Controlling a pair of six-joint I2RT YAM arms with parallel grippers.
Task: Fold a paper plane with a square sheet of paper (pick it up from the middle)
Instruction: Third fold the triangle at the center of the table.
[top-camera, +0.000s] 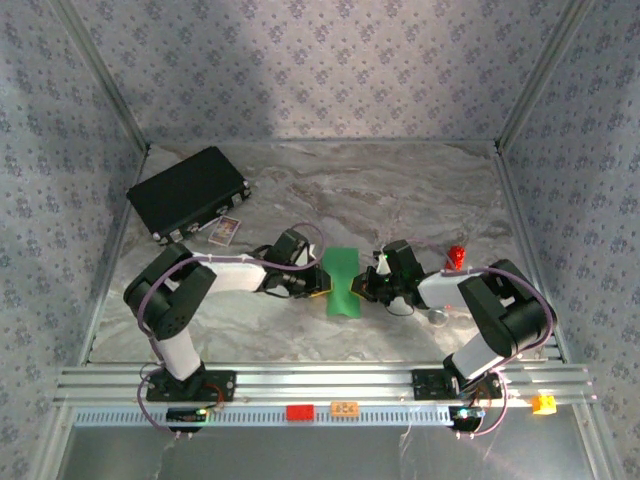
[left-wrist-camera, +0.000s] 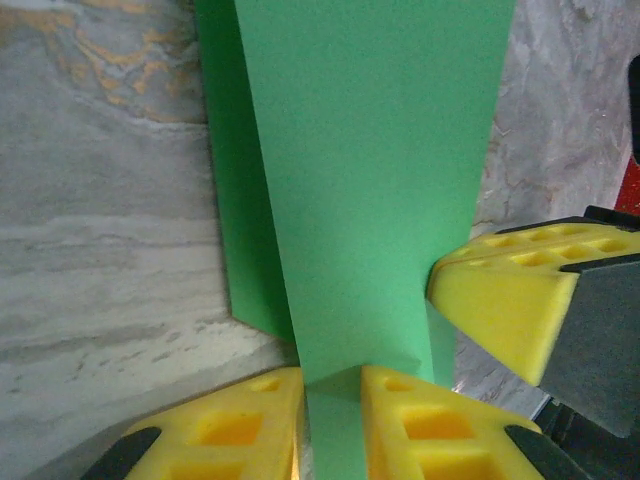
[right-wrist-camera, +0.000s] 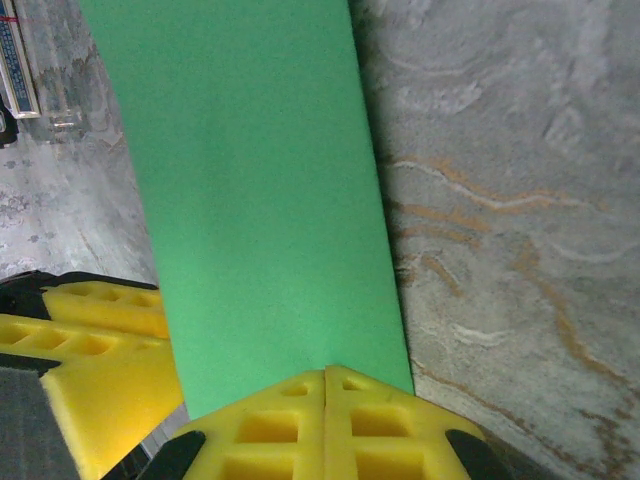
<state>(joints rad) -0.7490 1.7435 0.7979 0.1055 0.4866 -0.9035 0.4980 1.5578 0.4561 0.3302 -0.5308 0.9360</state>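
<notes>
While the folded square sheet of paper (top-camera: 342, 280) runs lengthwise away from the bases, the left gripper (left-wrist-camera: 333, 400) and right gripper (right-wrist-camera: 326, 400) face each other across it, the right jaws closed on one long edge, the left jaws still part open at the other.

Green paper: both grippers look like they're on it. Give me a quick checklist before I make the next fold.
1. Left gripper pinching the green paper: not yet, pads still part open at its edge.
2. Right gripper pinching the paper: ok, pads meet on the strip's long edge.
3. Paper folded narrower than a square: ok, an under-layer shows in the left wrist view.
4. Paper free of tears: cannot tell.
5. Black case and red cylinder away from the paper: ok.
6. Crease centred: cannot tell.
</notes>
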